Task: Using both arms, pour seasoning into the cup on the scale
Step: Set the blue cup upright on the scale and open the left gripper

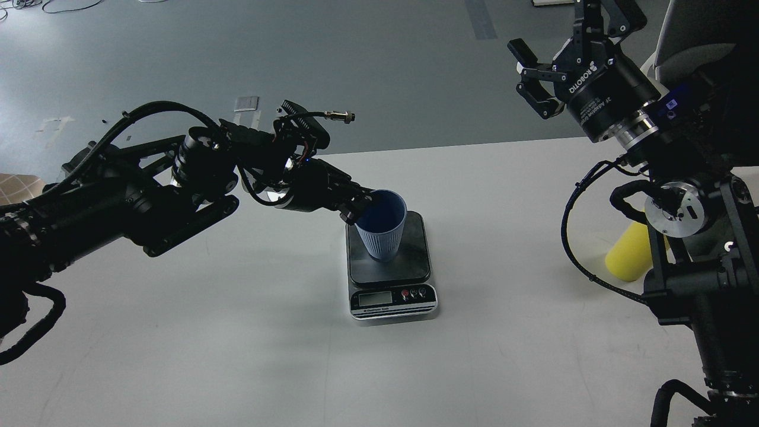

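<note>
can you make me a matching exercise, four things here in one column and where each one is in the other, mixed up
Things
1. ribbed blue cup
2. yellow squeeze bottle
3. right gripper
4. left gripper

Places
A. raised above the table's far right edge, holding nothing
B. on the kitchen scale
C. at the cup's rim
D. standing on the white table, partly hidden behind the right arm

Pairs: 1-B, 2-D, 3-A, 4-C

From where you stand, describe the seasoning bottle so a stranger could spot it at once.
Start at the white table and go to its right edge, behind the right arm's lower joints. The seasoning bottle shows there, mostly hidden. It is the only bright yellow thing in view.
</note>
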Robot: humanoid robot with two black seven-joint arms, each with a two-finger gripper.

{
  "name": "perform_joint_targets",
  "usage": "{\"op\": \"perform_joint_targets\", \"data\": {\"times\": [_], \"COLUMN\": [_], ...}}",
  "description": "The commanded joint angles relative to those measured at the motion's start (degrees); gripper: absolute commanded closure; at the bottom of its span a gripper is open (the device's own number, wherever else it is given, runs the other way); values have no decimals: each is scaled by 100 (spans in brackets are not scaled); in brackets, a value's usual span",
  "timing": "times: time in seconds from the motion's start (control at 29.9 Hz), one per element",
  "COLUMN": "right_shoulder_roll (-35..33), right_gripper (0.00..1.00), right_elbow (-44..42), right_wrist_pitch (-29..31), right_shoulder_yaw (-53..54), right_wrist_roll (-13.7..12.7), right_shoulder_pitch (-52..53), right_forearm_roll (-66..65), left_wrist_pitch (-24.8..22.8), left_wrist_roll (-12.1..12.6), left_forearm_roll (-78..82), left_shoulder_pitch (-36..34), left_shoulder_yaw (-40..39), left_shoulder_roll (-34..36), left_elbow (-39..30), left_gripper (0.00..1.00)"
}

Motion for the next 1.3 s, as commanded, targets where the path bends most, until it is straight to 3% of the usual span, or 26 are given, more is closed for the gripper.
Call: {"op": "perform_joint_targets", "data": {"times": [0.0, 0.23, 0.27, 0.3, 0.33, 0.37, 0.43, 0.57, 0.77, 0.84, 0.9, 1.1, 1.27], "right_shoulder_roll": [1, 1, 1, 1, 1, 1, 1, -8, -26, -26, -26, -8, -35], "right_gripper": [1, 1, 1, 1, 1, 1, 1, 1, 1, 1, 1, 1, 1], "right_elbow": [0, -9, -9, -9, -9, -9, -9, -9, -9, 0, 0, 9, 9], "right_wrist_pitch": [0, 0, 0, 0, 0, 0, 0, 9, 9, 9, 9, 9, 9], "right_shoulder_yaw": [0, 0, 0, 0, 0, 0, 0, 0, 0, 0, 0, 17, 70], "right_wrist_roll": [0, 9, 0, 0, 0, 0, 0, 0, 0, 0, 9, 53, 132], "right_shoulder_pitch": [-6, -6, -6, -6, -6, -6, -6, 3, 3, 3, 3, -6, -85], "right_forearm_roll": [0, 0, 0, 0, 0, 0, 0, 0, 0, 0, 0, 0, 9], "left_wrist_pitch": [32, 32, 32, 41, 49, 58, 58, 50, 50, 58, 76, 85, -56], "left_wrist_roll": [0, 0, 0, 0, 0, 0, 0, 0, 0, 0, 0, 0, 0], "left_forearm_roll": [1, -17, -34, -43, -69, -78, -105, -446, -474, -535, -666, -2267, -4959], "left_shoulder_pitch": [-11, -2, 7, 7, -11, -20, -28, -81, -64, -81, -90, -81, 68], "left_shoulder_yaw": [53, 35, 18, 9, -9, -35, -53, -44, -35, -70, -132, -1151, -2240], "left_shoulder_roll": [-7, -16, -16, -25, -16, -16, 1, -7, 19, 54, 80, 467, 669], "left_elbow": [-2, 6, 6, 6, 6, 6, 24, 112, 121, 129, 138, 393, 1297], "left_gripper": [100, 100, 94, 86, 70, 48, 17, 10, 9, 3, 2, 2, 2]}}
